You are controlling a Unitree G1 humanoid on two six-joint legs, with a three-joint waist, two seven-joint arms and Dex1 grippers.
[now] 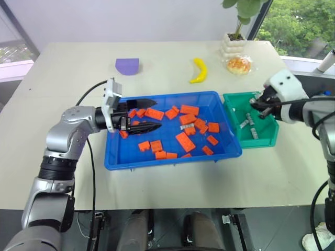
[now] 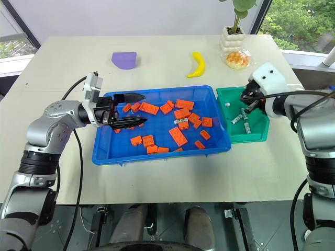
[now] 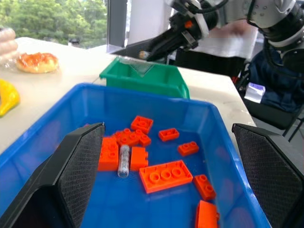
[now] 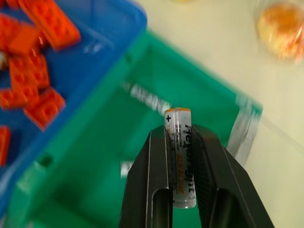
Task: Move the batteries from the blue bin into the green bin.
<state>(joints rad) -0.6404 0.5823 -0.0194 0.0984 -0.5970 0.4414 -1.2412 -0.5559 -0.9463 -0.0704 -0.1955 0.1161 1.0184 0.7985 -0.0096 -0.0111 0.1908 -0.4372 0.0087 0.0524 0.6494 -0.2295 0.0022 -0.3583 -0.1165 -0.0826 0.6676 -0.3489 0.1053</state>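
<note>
Glossy plastic blue bin (image 1: 119, 157); battery (image 4: 180, 156) seemingly metallic.

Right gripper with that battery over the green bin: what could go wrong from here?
1. The right gripper pinches the battery near one end, its top standing proud of the fingers; it could tip or slip on release.
2. It hangs near the far rim of the green bin, so a skewed drop might land on the table.
3. The open left gripper hovers over the blue bin, where the last visible battery lies wedged among orange blocks; a block could get grabbed too.
</note>
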